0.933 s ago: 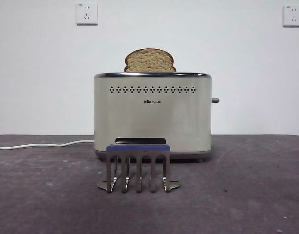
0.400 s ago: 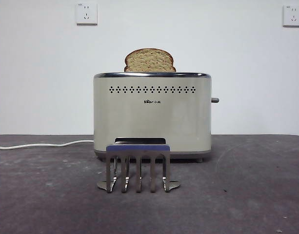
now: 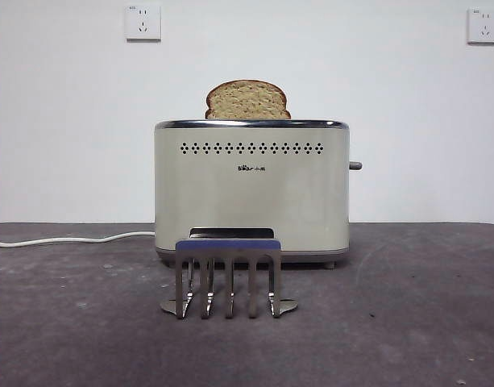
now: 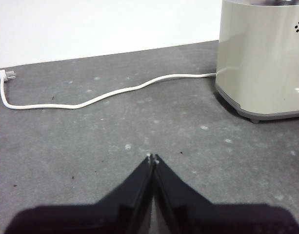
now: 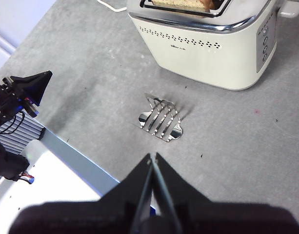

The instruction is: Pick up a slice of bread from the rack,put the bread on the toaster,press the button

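Note:
The slice of bread (image 3: 247, 101) stands in the toaster's slot, its domed top poking out above the chrome rim. The cream toaster (image 3: 251, 193) sits mid-table, with its button (image 3: 355, 165) jutting from the right end. The metal rack (image 3: 228, 278) stands in front of it with nothing between its prongs. My right gripper (image 5: 152, 157) is shut and holds nothing, high above the table near the rack (image 5: 160, 119) and toaster (image 5: 208, 44). Shut and low over the bare table, my left gripper (image 4: 152, 157) sits off the toaster's (image 4: 261, 58) left end. Neither arm shows in the front view.
A white power cord (image 4: 105, 95) runs across the table from the toaster's left end to a loose plug (image 4: 7, 74). Two white wall sockets (image 3: 143, 22) hang on the back wall. The table's front edge (image 5: 76, 151) lies near the right gripper.

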You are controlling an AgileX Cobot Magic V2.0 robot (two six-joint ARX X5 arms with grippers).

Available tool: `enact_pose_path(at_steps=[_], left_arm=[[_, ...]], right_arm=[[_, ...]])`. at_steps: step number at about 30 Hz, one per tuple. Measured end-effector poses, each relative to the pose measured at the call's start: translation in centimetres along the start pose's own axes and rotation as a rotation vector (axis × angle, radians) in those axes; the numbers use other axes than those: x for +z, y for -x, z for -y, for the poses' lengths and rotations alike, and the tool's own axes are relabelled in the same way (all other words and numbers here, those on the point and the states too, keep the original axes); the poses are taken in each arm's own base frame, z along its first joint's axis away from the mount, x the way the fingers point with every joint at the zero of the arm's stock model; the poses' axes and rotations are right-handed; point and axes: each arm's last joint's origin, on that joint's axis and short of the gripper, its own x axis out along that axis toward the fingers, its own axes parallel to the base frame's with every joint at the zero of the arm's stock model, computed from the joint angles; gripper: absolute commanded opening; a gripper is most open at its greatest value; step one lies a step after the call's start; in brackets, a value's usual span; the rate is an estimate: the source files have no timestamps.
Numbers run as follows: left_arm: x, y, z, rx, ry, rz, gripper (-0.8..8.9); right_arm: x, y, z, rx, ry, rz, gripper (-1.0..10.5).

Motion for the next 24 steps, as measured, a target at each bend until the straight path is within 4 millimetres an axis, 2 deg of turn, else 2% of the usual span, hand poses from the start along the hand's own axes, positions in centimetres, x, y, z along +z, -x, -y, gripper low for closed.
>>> enact_pose_path(at_steps=[5, 11, 16, 24], left_arm=[[0.0, 0.0, 0.0, 0.0, 0.0, 0.0, -0.03], [0.0, 0.0, 0.0, 0.0, 0.0, 0.0, -0.03], [0.0, 0.0, 0.0, 0.0, 0.0, 0.0, -0.03], [0.0, 0.0, 0.0, 0.0, 0.0, 0.0, -0.03]], right_arm=[[0.3, 0.2, 0.1, -0.066, 0.072, 0.044, 0.0], [-0.6, 1.1, -0.7, -0.159, 0.227, 0.348, 0.0], [-3.7, 0.2, -0.1, -0.289, 0.255, 0.551, 0.0], [-10.5, -4.7, 3.2, -0.468, 0.199, 0.689, 0.0]])
